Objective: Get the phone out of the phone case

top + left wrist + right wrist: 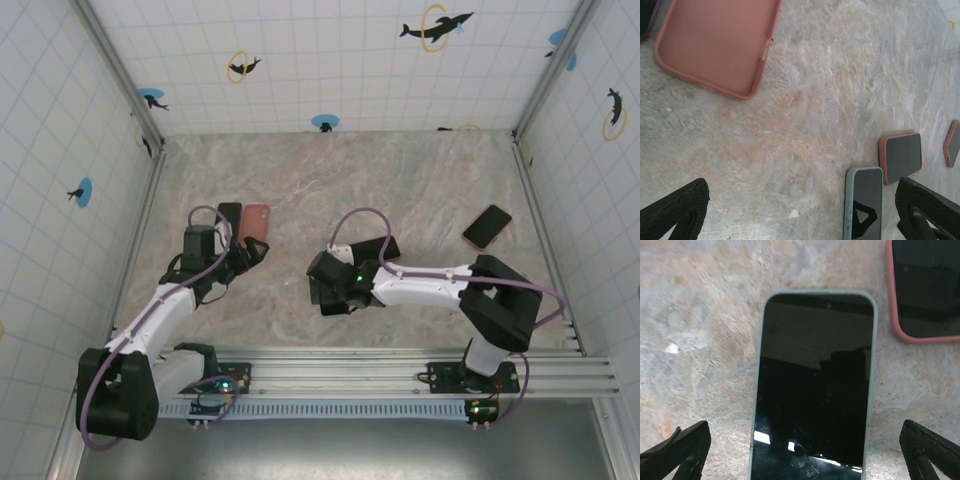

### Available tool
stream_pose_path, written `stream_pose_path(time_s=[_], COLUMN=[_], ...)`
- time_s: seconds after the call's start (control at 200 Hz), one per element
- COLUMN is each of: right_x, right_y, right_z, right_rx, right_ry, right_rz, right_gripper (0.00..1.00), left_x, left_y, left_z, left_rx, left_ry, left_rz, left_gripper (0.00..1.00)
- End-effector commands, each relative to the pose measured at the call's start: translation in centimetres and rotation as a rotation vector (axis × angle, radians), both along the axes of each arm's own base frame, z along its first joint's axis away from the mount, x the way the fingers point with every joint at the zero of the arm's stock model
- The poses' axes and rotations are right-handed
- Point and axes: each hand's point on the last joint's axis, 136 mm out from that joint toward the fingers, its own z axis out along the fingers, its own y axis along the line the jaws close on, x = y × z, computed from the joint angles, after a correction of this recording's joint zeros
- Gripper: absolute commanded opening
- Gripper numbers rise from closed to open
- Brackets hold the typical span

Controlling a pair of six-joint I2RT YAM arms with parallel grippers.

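While the right tool hangs tilted over a phone in a pale green case, its jaws stand wide, with one finger off each long side. Neither finger touches the phone; nothing held. The phone lies screen up, flat on the tabletop, lengthways between the fingers. Reads as a line-up for a squeeze across the case's width; judgement only.

Near its upper right corner: second phone in a pink case, screen up, apart from the first.

Left tool likewise spread wide and empty, bare tabletop between its fingers. Ahead of it lies an empty pink case, open side up, cavity bare. Top view puts a bare dark phone along that case's left side, touching or just beside; cannot tell which. So one phone appears already out of its case, and the left tool sits near the pair, perhaps because that part is finished.

Third cased phone lies well apart, toward the right wall.

Likely step in hand: start on the green-cased phone. It probably needs one tool to pin or flex the case rim while the phone is pushed free. The soft rim should bend; the glass face may slip.
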Motion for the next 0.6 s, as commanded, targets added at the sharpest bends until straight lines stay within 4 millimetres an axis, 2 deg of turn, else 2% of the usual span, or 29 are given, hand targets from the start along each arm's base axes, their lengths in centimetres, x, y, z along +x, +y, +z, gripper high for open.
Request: stream_pose_path(time_s=[0.0,0.145,0.275,0.445,0.591], right_x=[0.3,0.3,-0.1,-0.4,-0.6], right_y=[-0.1,0.5,-0.1,0.1,-0.7], right_z=[-0.4,-0.9,-2.0,-2.6,-3.3], right_rx=[-0.047,-0.072,-0.141,-0.129,-0.152], right_ry=[0.005,0.012,0.053,0.075,0.098], right_rz=[-0.072,-0.080,-0.120,-0.135,-0.163], right_gripper=[1.00,0.99,0.97,0.96,0.93], left_x=[-0.3,-0.7,-1.2,-1.6,-1.6], left_y=[-0.4,-0.4,-0.4,-0.3,-0.3], left_z=[0.4,0.7,0.7,0.5,0.5], left_rx=[-0.025,-0.030,-0.028,-0.028,-0.026], left_ry=[-0.012,-0.016,-0.012,-0.008,-0.008], left_rz=[0.000,-0.005,-0.010,-0.009,-0.007], left_gripper=[0.98,0.98,0.98,0.98,0.98])
